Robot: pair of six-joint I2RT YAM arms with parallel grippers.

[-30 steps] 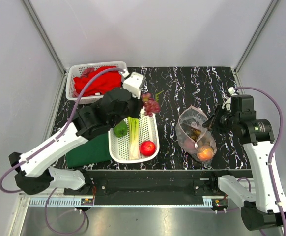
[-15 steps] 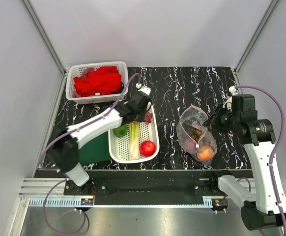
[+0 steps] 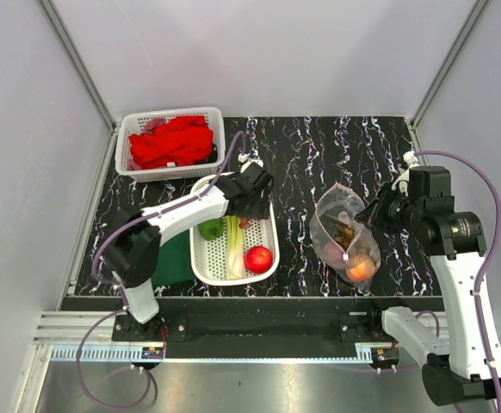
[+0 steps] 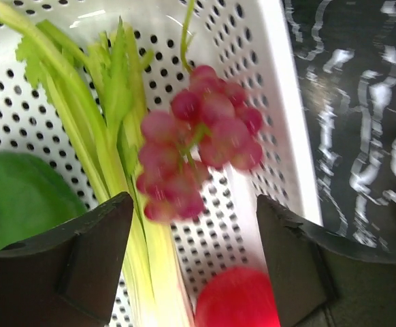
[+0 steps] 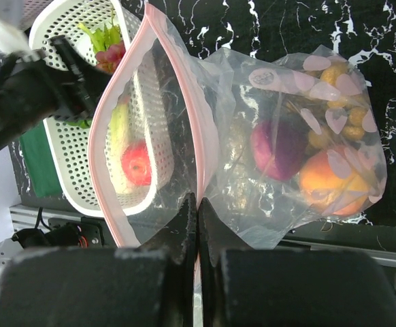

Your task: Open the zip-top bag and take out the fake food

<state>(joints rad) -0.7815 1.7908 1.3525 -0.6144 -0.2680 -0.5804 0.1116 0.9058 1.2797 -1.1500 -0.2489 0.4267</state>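
- The left gripper [image 4: 192,228] has just let go: its fingers are wide apart now, and the grapes [image 4: 198,146] are loose over the white tray [image 4: 279,102]
- The right gripper [image 5: 196,216] is pinched tight on the pink edge of the open zip-top bag [image 5: 239,88], which sits right of the tray
- The peach [image 5: 327,180] and onion [image 5: 283,146] wait inside the bag, so more must come out

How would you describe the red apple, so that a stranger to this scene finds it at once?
On the black marbled table, look at the white oval tray near the front edge. The apple lies at its near end, right of the leek. It is the only smooth, round, red thing there; its neighbours are green or a bunch of small grapes.
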